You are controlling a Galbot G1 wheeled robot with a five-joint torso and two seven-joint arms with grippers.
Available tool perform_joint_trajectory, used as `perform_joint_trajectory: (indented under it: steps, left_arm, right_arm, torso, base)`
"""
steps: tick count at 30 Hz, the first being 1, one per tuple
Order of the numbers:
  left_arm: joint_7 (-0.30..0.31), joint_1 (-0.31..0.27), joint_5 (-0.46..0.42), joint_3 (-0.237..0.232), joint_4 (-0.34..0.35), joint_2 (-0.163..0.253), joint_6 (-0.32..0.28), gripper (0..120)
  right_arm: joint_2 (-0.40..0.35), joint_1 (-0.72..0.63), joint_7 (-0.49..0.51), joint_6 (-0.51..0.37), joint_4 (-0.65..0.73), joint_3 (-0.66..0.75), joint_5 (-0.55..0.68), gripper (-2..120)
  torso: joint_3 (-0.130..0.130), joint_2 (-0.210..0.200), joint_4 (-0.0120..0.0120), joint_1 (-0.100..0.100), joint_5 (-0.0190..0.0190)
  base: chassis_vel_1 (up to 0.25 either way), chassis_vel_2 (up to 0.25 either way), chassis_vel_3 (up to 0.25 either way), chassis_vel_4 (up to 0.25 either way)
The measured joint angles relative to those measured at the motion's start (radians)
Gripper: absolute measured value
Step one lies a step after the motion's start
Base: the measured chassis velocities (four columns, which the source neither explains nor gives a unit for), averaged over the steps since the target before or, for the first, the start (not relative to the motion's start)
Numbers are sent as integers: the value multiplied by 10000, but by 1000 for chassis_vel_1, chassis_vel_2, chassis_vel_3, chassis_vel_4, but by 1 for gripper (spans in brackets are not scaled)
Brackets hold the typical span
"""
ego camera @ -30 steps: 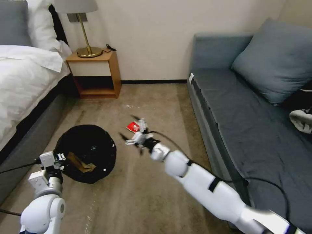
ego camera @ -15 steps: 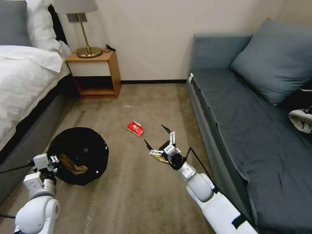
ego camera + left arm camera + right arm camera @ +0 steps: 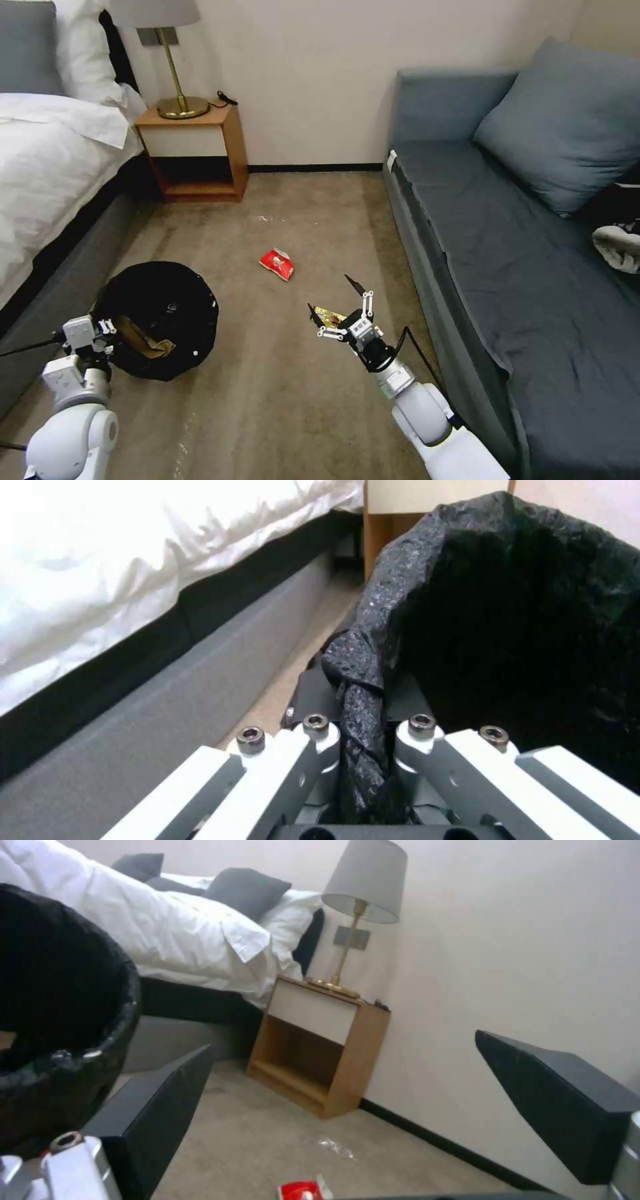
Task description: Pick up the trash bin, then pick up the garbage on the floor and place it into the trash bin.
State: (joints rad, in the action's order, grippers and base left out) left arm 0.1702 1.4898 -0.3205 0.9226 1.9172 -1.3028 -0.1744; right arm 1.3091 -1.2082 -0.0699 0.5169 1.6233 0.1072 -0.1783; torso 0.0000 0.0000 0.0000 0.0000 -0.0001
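The right gripper (image 3: 337, 303) hung low over the carpet (image 3: 280, 400) with its two dark fingers spread wide and nothing between them, straddling the gold-yellow wrapper (image 3: 329, 317), which lay flat on the floor between the trash bin and the sofa. A second before, that gripper had been farther out, over the red snack packet (image 3: 277, 264); since then the arm had drawn back toward the robot and dropped, leaving the packet untouched near the middle of the carpet. This reads as a switch of target: the wrapper looked to be the piece about to be taken, with no grasp yet made.

The left gripper (image 3: 363, 735) was clamped on a bunched fold of the black liner at the rim of the trash bin (image 3: 155, 319), as the left wrist view showed. The bin sat toward the bed's side rail (image 3: 60, 293), with a crumpled brown paper piece (image 3: 148, 339) already inside. Over the same second the bin and left arm had slid a little toward the robot and the bed.

Behind stood the nightstand (image 3: 200, 153) with its lamp (image 3: 175, 100).
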Motion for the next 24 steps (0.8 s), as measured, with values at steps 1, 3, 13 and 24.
perform_joint_trajectory:
  steps: [1,3,13,24]
  left_arm:
    - [-1,7,-30,17,20,22,0,5]
    - [-3,34,-89,44,55,61,0,5]
    - [-20,72,-209,77,59,90,-1,5]
    - [-41,-71,-249,38,-15,149,-42,5]
  right_arm:
    - [7,17,-23,2,-10,-18,-16,100]
    - [20,76,-69,2,-51,-51,-48,100]
    - [70,197,-144,-10,-188,-145,-93,100]
    - [88,527,-450,-51,-448,-201,-85,100]
  torso:
    - [0,1,0,0,0]
    - [0,0,1,0,0]
    - [0,0,1,0,0]
    - [1,0,0,0,0]
  base:
    - [0,0,0,0]
    - [0,0,0,0]
    - [0,0,0,0]
    - [-9,14,8,-7]
